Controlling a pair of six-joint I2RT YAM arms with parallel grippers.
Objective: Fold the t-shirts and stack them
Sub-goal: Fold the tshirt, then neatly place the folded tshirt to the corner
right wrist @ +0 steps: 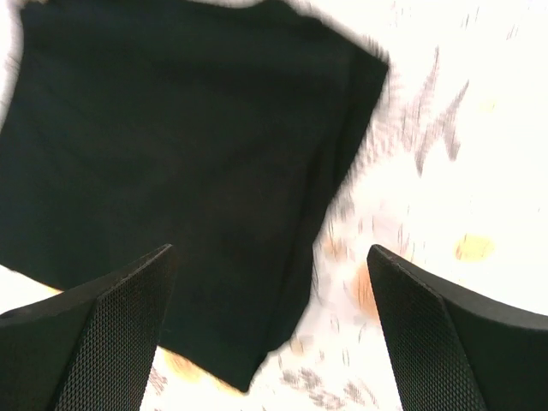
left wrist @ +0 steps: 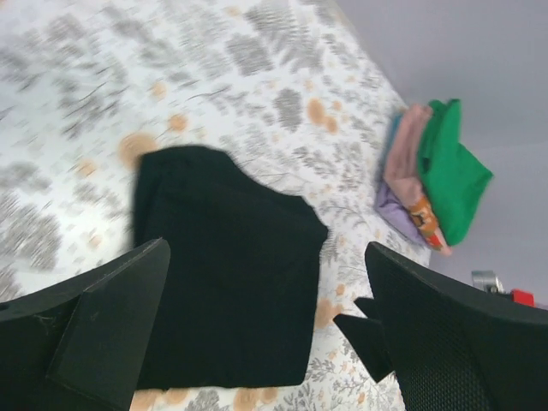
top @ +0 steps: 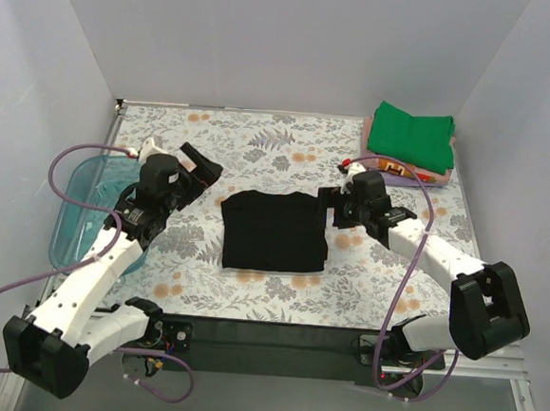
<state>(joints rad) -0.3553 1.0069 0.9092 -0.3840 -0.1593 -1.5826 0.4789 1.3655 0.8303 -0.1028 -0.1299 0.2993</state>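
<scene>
Black shirt point(top: 275, 231) lies flat mid-bench, folded to a rough square. It sits between the two end effectors, touching neither as far as the top view shows.

Left end effector point(top: 202, 165) is spread wide and empty, hovering left of the shirt. Right end effector point(top: 334, 204) is also spread and empty, just off the shirt's right edge. Both wrist views show the shirt below parted fingers with nothing between them.

Stack point(top: 408, 145) is in the far right corner, well apart from the black shirt. Green is on top, with pink, lavender and an orange-patterned one under it.

Handling, my judgement:
- The shirt is light, soft and limp, not fragile.
- It will likely sag and unfold if lifted by one corner.
- Better to pinch through all layers at an edge, one end effector per side or on the two near corners, and keep it taut while carrying.
- The fingers need to get under the bottom layer, and thin cloth lying flat makes that hard.
- The fold seam is hard to read, black on black.

The bench point(top: 262, 133) has a flat printed cover, grey leaves and orange flowers. The shirt should slide on it, and a dragged edge may bunch.

Plain white walls stand on three sides, close behind the stack. A teal tray point(top: 69, 218) sits at the left edge, partly under the left arm.
</scene>
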